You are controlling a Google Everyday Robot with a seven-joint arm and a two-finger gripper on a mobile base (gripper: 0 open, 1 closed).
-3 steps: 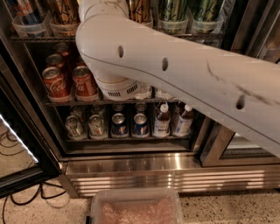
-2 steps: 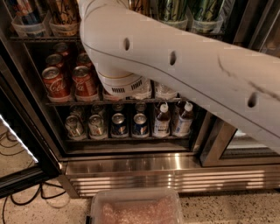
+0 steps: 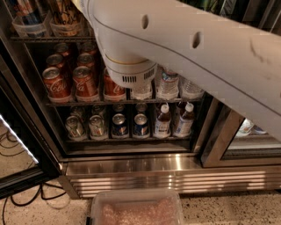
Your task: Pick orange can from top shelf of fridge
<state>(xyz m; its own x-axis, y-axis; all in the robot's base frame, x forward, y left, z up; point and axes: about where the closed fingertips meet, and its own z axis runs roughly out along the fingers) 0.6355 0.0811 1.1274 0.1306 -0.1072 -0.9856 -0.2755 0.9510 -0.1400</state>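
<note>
My white arm [image 3: 197, 52] fills the upper right and crosses the open fridge [image 3: 131, 169] toward its top-left corner. The gripper is past the top edge, out of sight, so I cannot tell how the jaws stand. A clear plastic tub [image 3: 136, 210] sits on the floor below the steel base. The top shelf [image 3: 41, 39] runs along the upper left, above red cola cans [image 3: 57, 83]. The orange can [image 3: 65, 13] stands in a clear tray [image 3: 66, 30] on that shelf, just left of the arm.
</note>
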